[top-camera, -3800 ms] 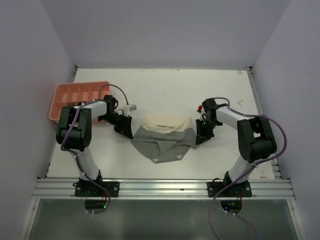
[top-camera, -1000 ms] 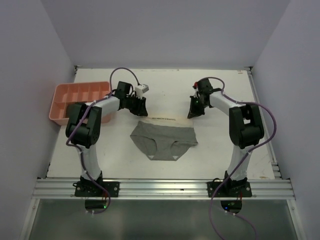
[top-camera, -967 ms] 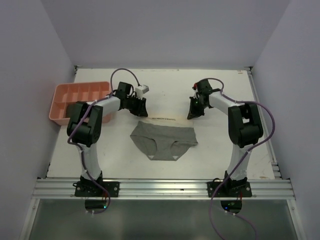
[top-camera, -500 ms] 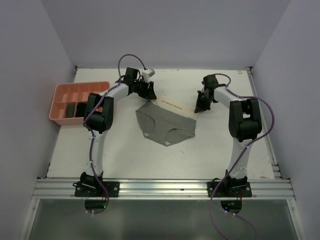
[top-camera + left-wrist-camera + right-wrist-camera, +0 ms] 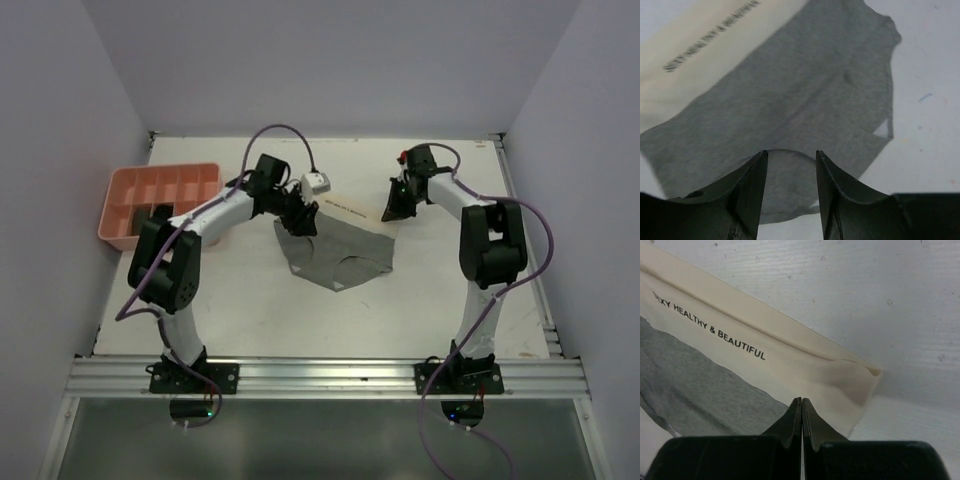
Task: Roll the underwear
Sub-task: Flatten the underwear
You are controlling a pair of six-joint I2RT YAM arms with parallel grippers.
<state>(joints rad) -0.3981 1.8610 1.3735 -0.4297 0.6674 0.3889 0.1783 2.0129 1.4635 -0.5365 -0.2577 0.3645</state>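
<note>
While the underwear (image 5: 335, 250) lies spread flat near the middle of the table (image 5: 430, 290), between the two arms, its cream waistband (image 5: 740, 325) runs along the far edge and slants from far left to nearer right, and the grey body with its leg openings points toward the near side. Black lettering on the waistband reads "HEALTHY & BEAUTIFUL". The right fingers (image 5: 801, 420) are pressed together with no gap, just above the waistband near its right end, with no cloth between them. The left fingers (image 5: 751, 195) stand moderately apart over the left part of the garment, grey cloth showing in the gap and nothing gripped between them; whether they touch the cloth I cannot tell. At the far left sits a pink compartment tray (image 5: 120, 185), well apart from the garment, with dark things in its near compartments, too small to name.
</note>
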